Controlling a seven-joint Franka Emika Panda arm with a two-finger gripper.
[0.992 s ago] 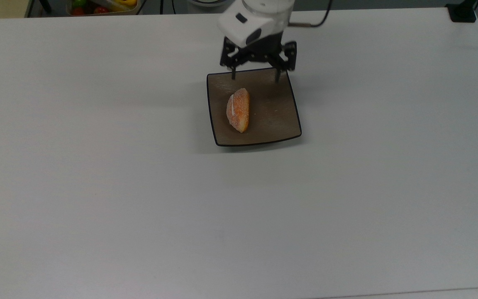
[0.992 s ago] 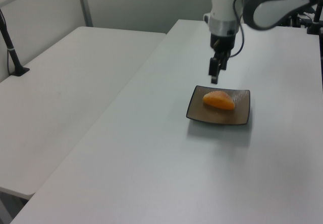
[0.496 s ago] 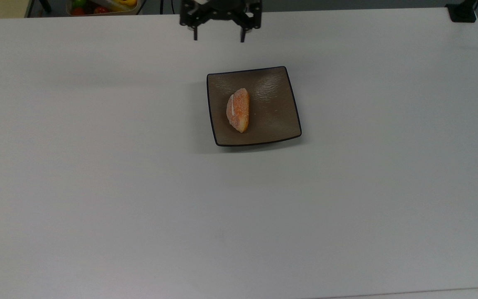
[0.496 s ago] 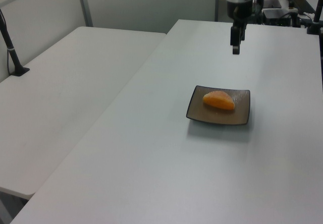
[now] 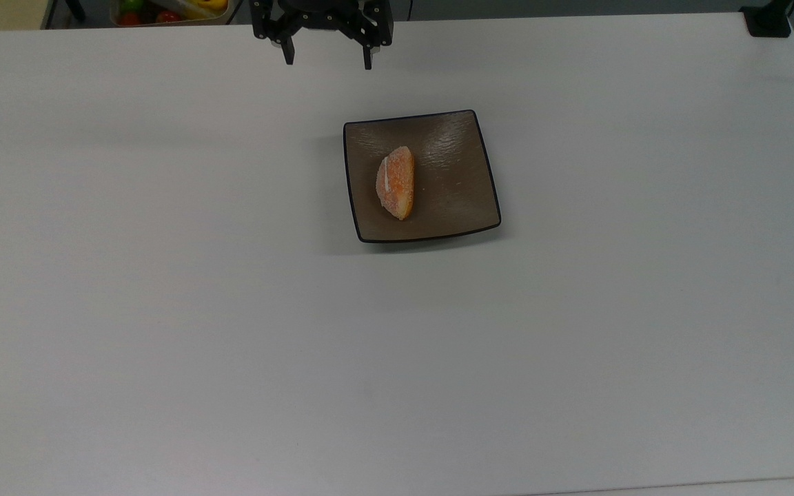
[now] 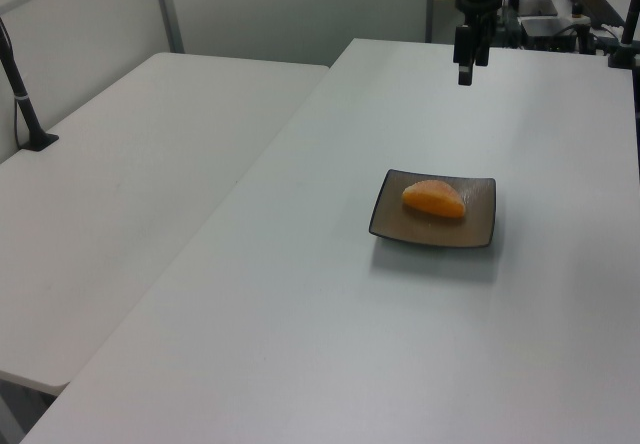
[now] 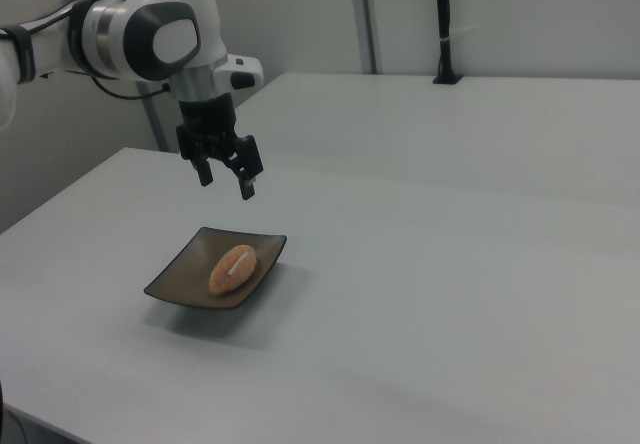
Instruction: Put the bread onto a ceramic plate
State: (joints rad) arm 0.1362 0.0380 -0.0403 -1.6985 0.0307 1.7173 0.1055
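Note:
The bread [image 5: 396, 182], an orange-brown sugary roll with a thin white stripe, lies on the square dark brown ceramic plate [image 5: 452, 193], left of the plate's middle in the top view. The same bread [image 6: 433, 198] and plate [image 6: 478, 226] appear in the left view, and the bread [image 7: 233, 269] on the plate [image 7: 180, 276] in the right view. My gripper [image 5: 328, 60] hangs open and empty above the table, beyond the plate's far edge and to the top view's left. It also shows raised in the left view [image 6: 465, 76] and the right view [image 7: 224, 181].
The white table [image 5: 163, 310] stretches wide around the plate. A tray of colourful items [image 5: 169, 10] sits past the table's far edge in the top view. A second white table [image 6: 130, 164] stands beside it in the left view. A black post [image 7: 442, 24] rises at the back in the right view.
My gripper left the plate's far edge, rose and pulled back beyond the plate, then shifted to the top view's left. Bread and plate stayed still.

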